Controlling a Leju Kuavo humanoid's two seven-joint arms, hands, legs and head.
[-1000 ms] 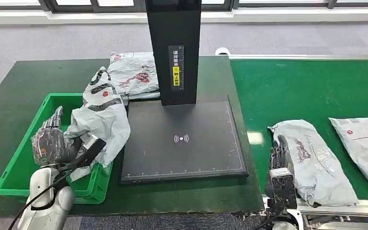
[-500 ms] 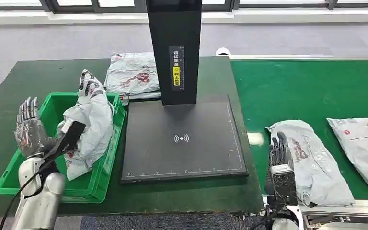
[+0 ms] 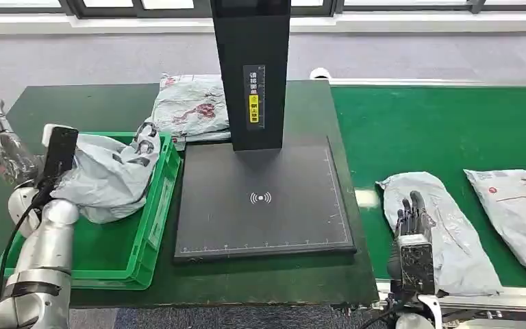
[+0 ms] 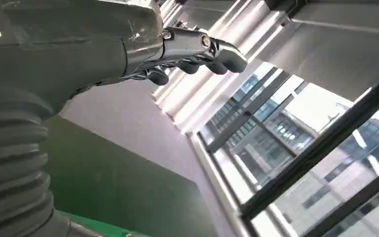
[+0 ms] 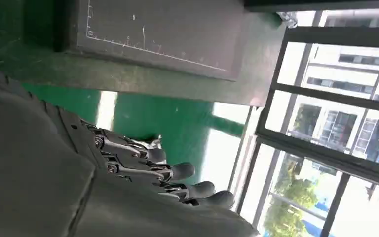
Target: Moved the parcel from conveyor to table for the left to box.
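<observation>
A grey plastic parcel lies crumpled in the green crate on the left side of the table. My left hand is raised beyond the crate's left side, with the parcel still against its wrist, fingers spread and holding nothing; its fingers point toward the windows in the left wrist view. On the green conveyor a second grey parcel lies near the front edge. My right hand lies over that parcel's left part, fingers straight and apart, gripping nothing.
A black scanner post stands at the back of a black pad mid-table. More grey parcels are stacked behind the crate. A third parcel lies at the conveyor's right. The conveyor's metal rail runs along the front.
My left hand swung out to the left and up. My right hand shifted slightly right on the conveyor parcel.
</observation>
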